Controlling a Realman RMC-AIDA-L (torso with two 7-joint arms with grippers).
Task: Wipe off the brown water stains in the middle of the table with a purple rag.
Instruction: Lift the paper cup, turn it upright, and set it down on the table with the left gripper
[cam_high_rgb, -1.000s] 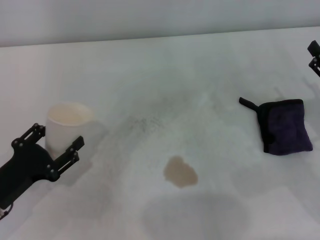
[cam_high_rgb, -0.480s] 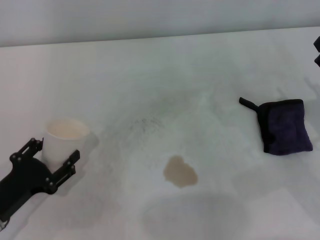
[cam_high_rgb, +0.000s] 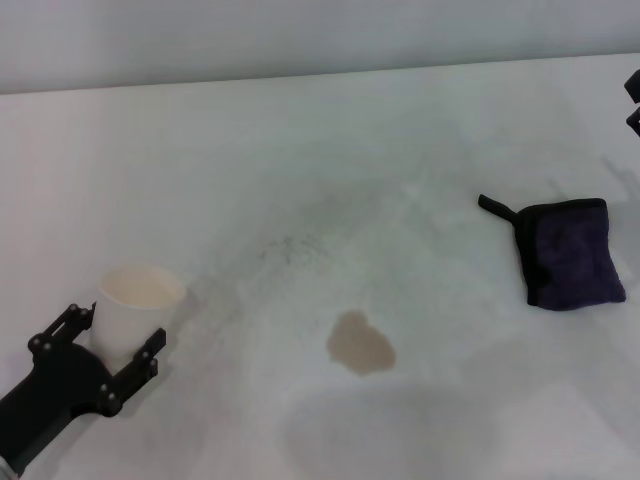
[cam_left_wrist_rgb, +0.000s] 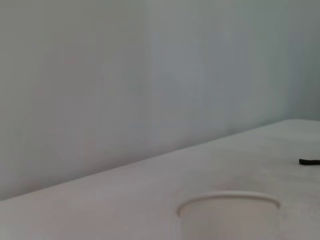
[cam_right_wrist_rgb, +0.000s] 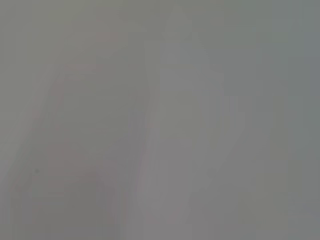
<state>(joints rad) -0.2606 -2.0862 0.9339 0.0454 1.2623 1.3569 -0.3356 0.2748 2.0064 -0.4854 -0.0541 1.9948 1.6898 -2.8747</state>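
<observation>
L gripper (cam_high_rgb: 112, 350) fingers clamped on paper cup (cam_high_rgb: 138, 310), desk (cam_high_rgb: 300, 150) front-left; stain (cam_high_rgb: 360, 345) centre, purple rag (cam_high_rgb: 572, 252) right. R gripper (cam_high_rgb: 633, 100) fingers: can't tell.

The head camera looks forward and down from above onto the table (cam_high_rgb: 300, 180), taking in most of its top, with a wall along the 12 o'clock edge. A cup (cam_high_rgb: 138, 318) sits toward 8 o'clock and a rag (cam_high_rgb: 570, 252) toward 3 o'clock.

The left wrist camera sits low, close to the tabletop (cam_left_wrist_rgb: 125, 200), facing level across it toward the wall. The cup's rim (cam_left_wrist_rgb: 227, 202) fills its near field. Both views share this cup, the table surface and the wall.

The right wrist camera shows only a flat grey blur; its direction cannot be told.
</observation>
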